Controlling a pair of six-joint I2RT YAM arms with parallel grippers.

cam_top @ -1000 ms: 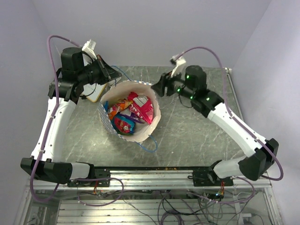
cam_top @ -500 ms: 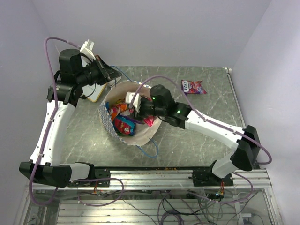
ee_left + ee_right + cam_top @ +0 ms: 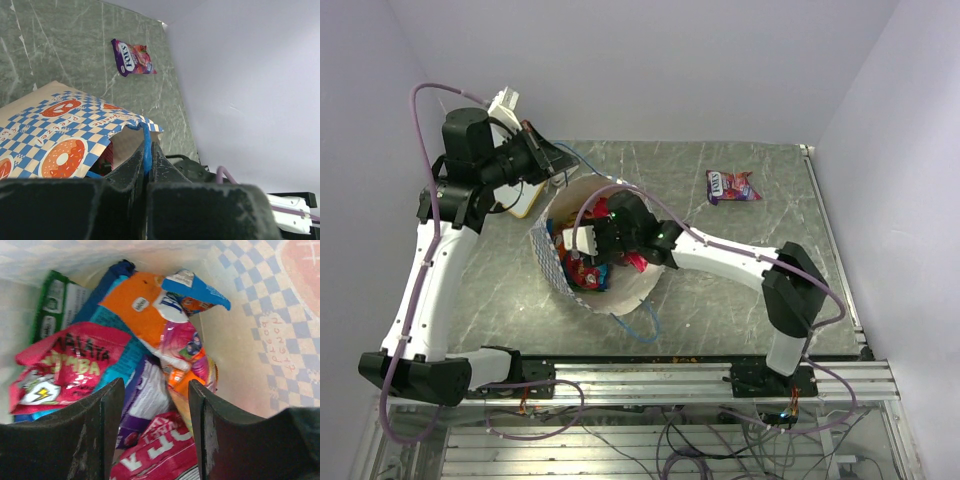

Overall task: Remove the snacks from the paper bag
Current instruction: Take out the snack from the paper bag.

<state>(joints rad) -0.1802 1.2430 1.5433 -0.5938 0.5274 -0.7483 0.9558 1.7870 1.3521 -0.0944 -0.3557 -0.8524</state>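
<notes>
The paper bag (image 3: 623, 294) stands open mid-table, its checkered band showing in the left wrist view (image 3: 60, 145). My left gripper (image 3: 556, 162) is shut on its blue cord handle (image 3: 146, 150) at the back-left rim. My right gripper (image 3: 582, 243) is open inside the bag, its fingers (image 3: 100, 430) just above the snacks. Beneath it lie an orange packet (image 3: 142, 315), a red-pink one (image 3: 60, 365), a purple one (image 3: 150, 395), a green one (image 3: 52, 305), a blue one (image 3: 195, 290) and a large red one (image 3: 155, 460). One purple packet (image 3: 732, 186) lies on the table at the back right, also in the left wrist view (image 3: 132, 58).
A wooden-framed white board (image 3: 525, 200) lies behind the bag on the left, under my left arm. The bag's second blue handle (image 3: 642, 322) hangs over its near side. The table's right edge (image 3: 830, 240) runs beside the wall.
My right arm has swung left from the back right of the table and reached down into the bag. The purple packet now shows on the table. My left gripper has held still.
</notes>
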